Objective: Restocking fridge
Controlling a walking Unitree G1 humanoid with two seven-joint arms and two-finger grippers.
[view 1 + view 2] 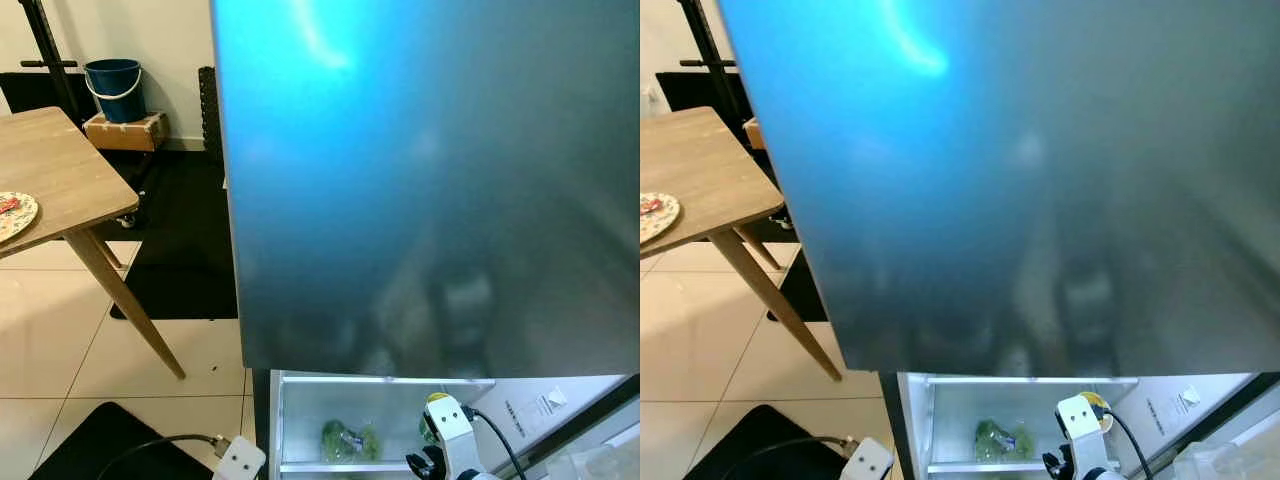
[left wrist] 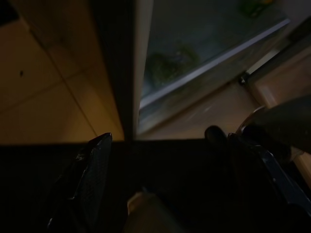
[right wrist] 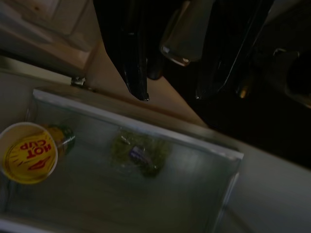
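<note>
A glossy grey-blue fridge door (image 1: 430, 180) hangs close in front of me and covers most of the head views. Below its lower edge an open fridge compartment shows a glass shelf (image 3: 136, 125). On the shelf lie a bag of green vegetables (image 1: 347, 440) and a yellow "Hot Cup" noodle cup (image 3: 29, 153). My right gripper (image 3: 172, 94) hovers above the shelf's front edge, open and empty, a little short of the greens (image 3: 138, 153). My left gripper (image 2: 159, 136) hangs low by the fridge's left side, dim, with its fingers apart.
A wooden table (image 1: 50, 170) with a plate (image 1: 12, 215) stands to the left on slanted legs. Behind it a blue bucket (image 1: 113, 88) sits on a cardboard box (image 1: 125, 130). Black mats (image 1: 180, 260) lie on the pale tiled floor.
</note>
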